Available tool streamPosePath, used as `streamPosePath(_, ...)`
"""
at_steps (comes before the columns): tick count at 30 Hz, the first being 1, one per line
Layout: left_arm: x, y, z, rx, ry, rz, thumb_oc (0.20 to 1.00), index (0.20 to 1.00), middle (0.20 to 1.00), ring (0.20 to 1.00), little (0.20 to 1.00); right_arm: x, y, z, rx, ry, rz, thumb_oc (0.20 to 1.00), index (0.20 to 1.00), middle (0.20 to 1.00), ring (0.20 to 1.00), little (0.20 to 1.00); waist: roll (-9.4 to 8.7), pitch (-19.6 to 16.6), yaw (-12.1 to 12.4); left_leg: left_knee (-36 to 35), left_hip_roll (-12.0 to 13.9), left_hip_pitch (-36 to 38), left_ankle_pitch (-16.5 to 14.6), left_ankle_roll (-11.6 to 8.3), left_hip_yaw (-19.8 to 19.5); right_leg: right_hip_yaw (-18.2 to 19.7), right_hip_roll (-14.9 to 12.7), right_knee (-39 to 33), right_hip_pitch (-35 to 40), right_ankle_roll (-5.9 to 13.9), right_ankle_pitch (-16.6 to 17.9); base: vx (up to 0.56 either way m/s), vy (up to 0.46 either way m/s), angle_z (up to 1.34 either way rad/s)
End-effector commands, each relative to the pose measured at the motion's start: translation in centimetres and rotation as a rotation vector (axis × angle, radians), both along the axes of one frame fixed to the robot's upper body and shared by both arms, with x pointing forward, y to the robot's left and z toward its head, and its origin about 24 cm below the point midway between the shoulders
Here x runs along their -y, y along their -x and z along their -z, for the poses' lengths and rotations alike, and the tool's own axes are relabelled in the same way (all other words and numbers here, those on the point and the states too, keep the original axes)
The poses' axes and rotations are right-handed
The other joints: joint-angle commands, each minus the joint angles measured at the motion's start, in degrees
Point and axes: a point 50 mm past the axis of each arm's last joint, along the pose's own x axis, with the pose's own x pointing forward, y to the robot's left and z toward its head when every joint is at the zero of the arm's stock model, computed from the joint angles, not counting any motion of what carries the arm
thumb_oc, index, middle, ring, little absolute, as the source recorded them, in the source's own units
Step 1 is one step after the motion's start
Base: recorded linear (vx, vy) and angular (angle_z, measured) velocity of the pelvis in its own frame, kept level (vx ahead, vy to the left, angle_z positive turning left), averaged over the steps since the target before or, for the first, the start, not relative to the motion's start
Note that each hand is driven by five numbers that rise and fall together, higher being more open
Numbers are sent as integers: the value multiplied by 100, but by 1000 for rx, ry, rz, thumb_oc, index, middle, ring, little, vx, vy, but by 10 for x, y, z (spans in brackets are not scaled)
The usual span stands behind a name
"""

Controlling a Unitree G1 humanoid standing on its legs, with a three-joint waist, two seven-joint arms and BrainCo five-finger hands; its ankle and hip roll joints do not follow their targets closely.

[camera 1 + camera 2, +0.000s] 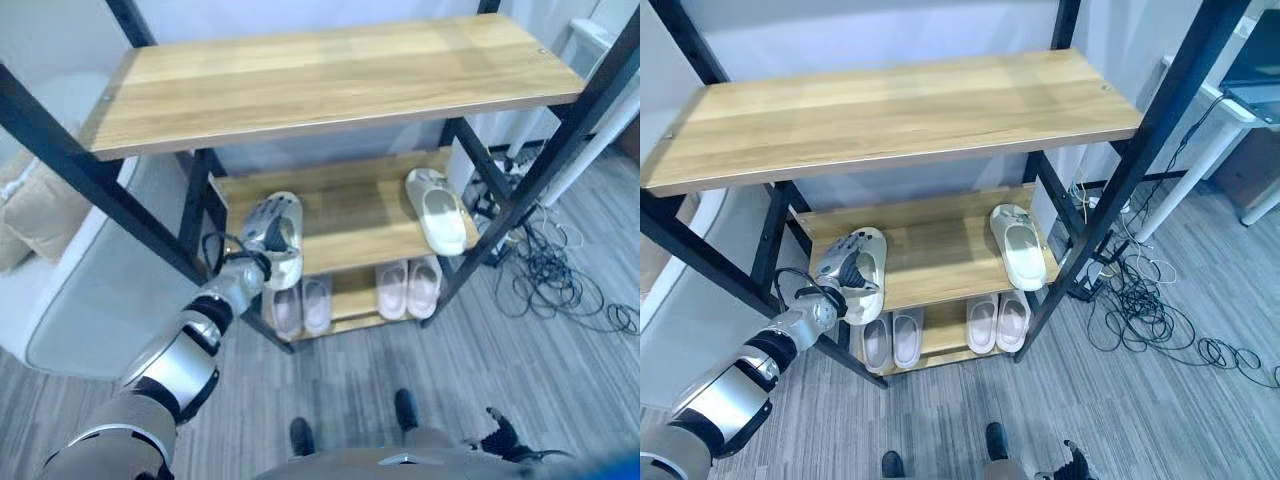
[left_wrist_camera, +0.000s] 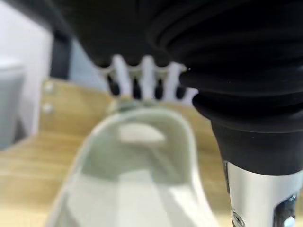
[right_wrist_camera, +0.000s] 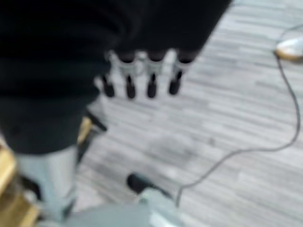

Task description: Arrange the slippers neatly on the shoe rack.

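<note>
On the left of the rack's middle shelf point(image 1: 350, 215) lies a pale green slipper point(image 1: 288, 250), toe pointing away. My left hand point(image 1: 262, 228) sits on top of it, fingers point(image 2: 147, 78) spread over its strap and thumb down its side. A matching pale green slipper point(image 1: 440, 210) lies on the right of the same shelf. Two pairs of pale pink slippers point(image 1: 300, 305) point(image 1: 408, 287) stand side by side on the bottom shelf. My right hand point(image 3: 142, 71) hangs low over the floor, fingers straight and holding nothing.
The wide wooden top shelf point(image 1: 330, 75) overhangs the middle shelf. Black rack posts point(image 1: 130, 215) stand at the corners. Tangled cables point(image 1: 560, 270) lie on the floor to the right. A pale sofa with a cushion point(image 1: 30, 220) stands at the left.
</note>
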Motion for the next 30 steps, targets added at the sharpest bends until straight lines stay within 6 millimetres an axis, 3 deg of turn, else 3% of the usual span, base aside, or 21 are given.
streamPosePath(1, -9, -40, -88, 247, -24, -43, 1000, 1000, 1000, 1000, 1000, 22, -35, -16, 111, 63, 10, 1000, 1000, 1000, 1000, 1000, 396, 593, 53, 83, 132, -159, -120, -135, -216, -66, -51, 70, -51, 336, -344, 0, 0, 0)
streamPosePath(10, -27, -48, -140, 361, -181, -54, 1000, 1000, 1000, 1000, 1000, 22, -41, -18, 148, 38, 57, 1000, 1000, 1000, 1000, 1000, 306, 811, 72, 83, 181, -390, -29, -141, -228, -29, -8, 104, -307, 352, -270, 0, -1, -1)
streamPosePath(11, -27, -50, -142, 347, -218, -53, 426, 426, 426, 426, 426, 21, -42, -18, 150, 33, 55, 1000, 1000, 1000, 1000, 1000, 301, 847, 65, 83, 187, -393, -28, -140, -220, -29, -9, 117, -328, 353, -268, 1, -13, -6)
streamPosePath(12, -27, -50, -143, 347, -218, -52, 200, 200, 200, 200, 200, 21, -43, -18, 151, 32, 56, 1000, 1000, 1000, 1000, 1000, 300, 849, 67, 83, 187, -393, -28, -140, -220, -28, -9, 118, -329, 353, -269, 5, 3, -6)
streamPosePath(14, -29, -51, -133, 281, -238, -87, 200, 200, 200, 200, 200, 21, -43, -18, 147, 35, 58, 1000, 1000, 1000, 1000, 1000, 295, 896, 45, 83, 189, -386, -31, -135, -206, -27, -12, 143, -351, 351, -275, 4, 3, -2)
streamPosePath(23, -27, -53, -138, 309, -229, -127, 200, 200, 200, 200, 200, 21, -48, -19, 156, 45, 68, 1000, 1000, 1000, 1000, 1000, 256, 1012, 20, 83, 210, -398, -32, -139, -175, -4, 1, 180, -413, 339, -286, -1, -3, -4)
streamPosePath(30, 20, -51, -136, 437, -162, 35, 200, 200, 200, 200, 200, 19, -46, -19, 173, 48, 63, 1000, 1000, 1000, 1000, 1000, 268, 1065, 32, 83, 225, -325, -60, -135, -172, 9, 3, 264, -389, 303, -379, 2, -2, -1)
